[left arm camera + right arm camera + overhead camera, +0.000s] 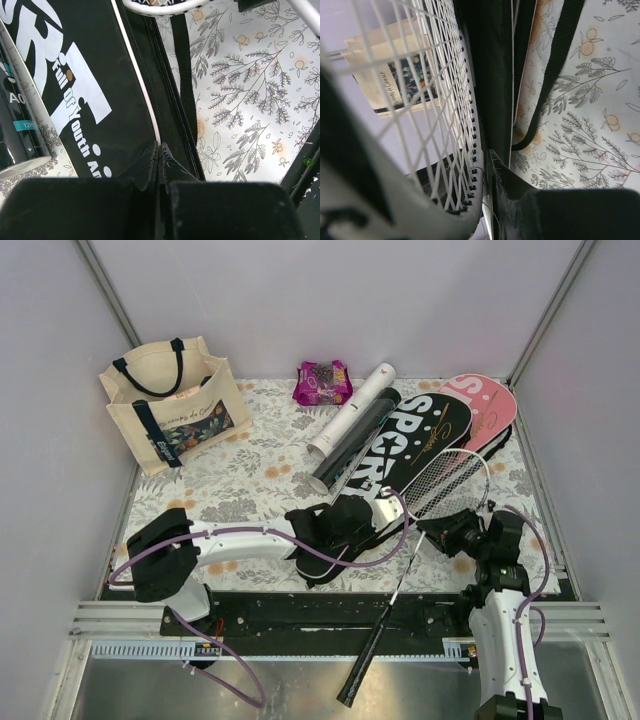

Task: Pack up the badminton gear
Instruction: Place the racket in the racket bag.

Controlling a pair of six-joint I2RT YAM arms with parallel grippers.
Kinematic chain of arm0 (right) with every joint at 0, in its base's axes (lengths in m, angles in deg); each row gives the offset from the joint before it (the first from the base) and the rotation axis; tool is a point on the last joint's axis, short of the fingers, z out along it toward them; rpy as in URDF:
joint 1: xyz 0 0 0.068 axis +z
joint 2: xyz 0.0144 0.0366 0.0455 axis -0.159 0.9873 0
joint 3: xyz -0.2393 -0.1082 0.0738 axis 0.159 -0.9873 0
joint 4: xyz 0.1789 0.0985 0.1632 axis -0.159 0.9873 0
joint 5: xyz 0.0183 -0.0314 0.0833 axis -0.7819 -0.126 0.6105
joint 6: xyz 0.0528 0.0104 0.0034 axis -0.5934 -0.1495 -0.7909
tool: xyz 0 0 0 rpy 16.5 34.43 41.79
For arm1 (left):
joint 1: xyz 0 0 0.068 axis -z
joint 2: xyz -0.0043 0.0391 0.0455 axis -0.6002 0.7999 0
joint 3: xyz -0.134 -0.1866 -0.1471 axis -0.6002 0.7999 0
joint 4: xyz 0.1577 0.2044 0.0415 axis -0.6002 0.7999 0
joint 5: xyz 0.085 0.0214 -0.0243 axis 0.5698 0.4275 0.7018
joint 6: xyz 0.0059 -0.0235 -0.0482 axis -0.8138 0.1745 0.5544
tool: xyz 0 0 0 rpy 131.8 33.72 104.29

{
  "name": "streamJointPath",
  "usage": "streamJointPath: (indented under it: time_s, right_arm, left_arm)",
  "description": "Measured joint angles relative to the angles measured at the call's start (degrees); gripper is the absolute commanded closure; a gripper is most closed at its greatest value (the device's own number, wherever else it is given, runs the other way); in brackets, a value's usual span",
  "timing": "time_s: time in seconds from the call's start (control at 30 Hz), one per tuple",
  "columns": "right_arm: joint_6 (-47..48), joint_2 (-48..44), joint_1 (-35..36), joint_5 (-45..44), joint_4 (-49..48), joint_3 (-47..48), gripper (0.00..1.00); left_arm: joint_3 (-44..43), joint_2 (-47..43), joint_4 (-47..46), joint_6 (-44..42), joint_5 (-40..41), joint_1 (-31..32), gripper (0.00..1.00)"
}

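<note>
A black "SPORT" cover (410, 440) lies slanted on the floral cloth, with a pink cover (485, 405) partly under it at the right. My left gripper (345, 523) is at the black cover's near end. In the left wrist view the left gripper (160, 150) has its tips pressed together on the black cover's (90, 75) white-piped edge. A white-framed racket (450, 483) is held up above the cover's right side, its handle reaching over the near edge. My right gripper (447, 530) grips its head rim. In the right wrist view the right gripper (482, 170) is shut on the racket (435, 100).
A white tube (350, 410) and a black tube (355, 440) lie left of the black cover. A cream tote (170, 405) stands at the back left, and a purple snack packet (322, 382) lies at the back. The cover's black strap (555, 65) trails over the cloth.
</note>
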Motion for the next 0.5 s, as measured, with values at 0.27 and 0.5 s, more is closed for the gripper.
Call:
streamJointPath:
  time_s: [0.27,0.5]
  right_arm:
    - [-3.1,8.07,0.0,3.32,-11.06,-1.95,1.0]
    - [-0.87,21.66,0.0,5.66,-21.24,-1.25,1.0]
  left_arm:
    - [0.02,-1.18,-0.15,0.68,-1.68,0.0,1.0]
    - [0.66,-1.99,-1.07,0.9,-3.96,0.0,1.0]
